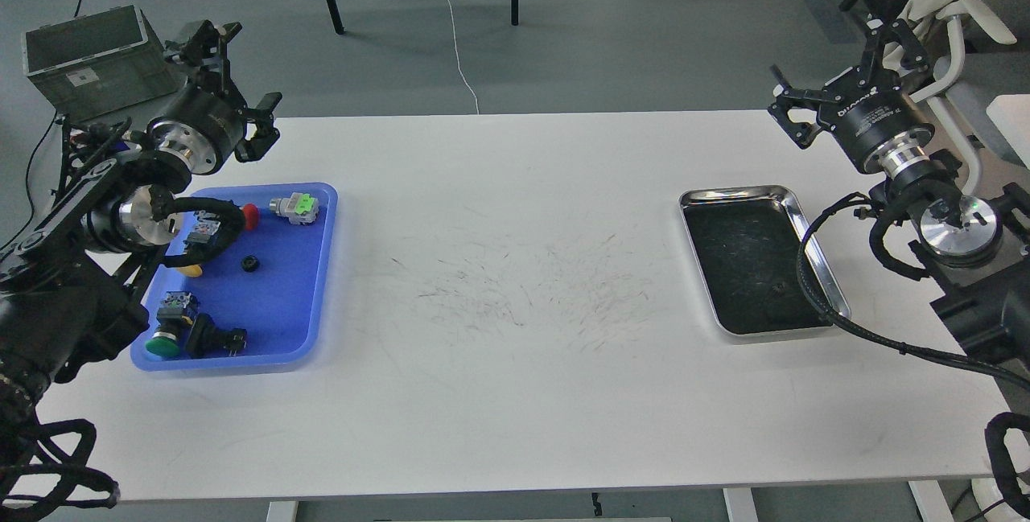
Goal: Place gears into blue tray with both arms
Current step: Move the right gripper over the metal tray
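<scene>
The blue tray [282,313] lies at the table's left. One small black gear [249,264] rests on its floor, free of both grippers. My left gripper [241,71] is raised above the table's back-left edge, beyond the tray, open and empty. Far to the right, my right gripper [837,71] hangs over the back-right table edge behind the steel tray [736,192], fingers spread and holding nothing. A tiny dark speck [778,289] sits on the steel tray's dark floor; I cannot tell whether it is a gear.
Push-button switches share the blue tray: red [248,215], green-and-grey [294,207], yellow [190,269], green-capped [163,343] and a black one [213,337]. A grey crate [88,59] stands on the floor back left. A chair with cloth [949,15] is at the right.
</scene>
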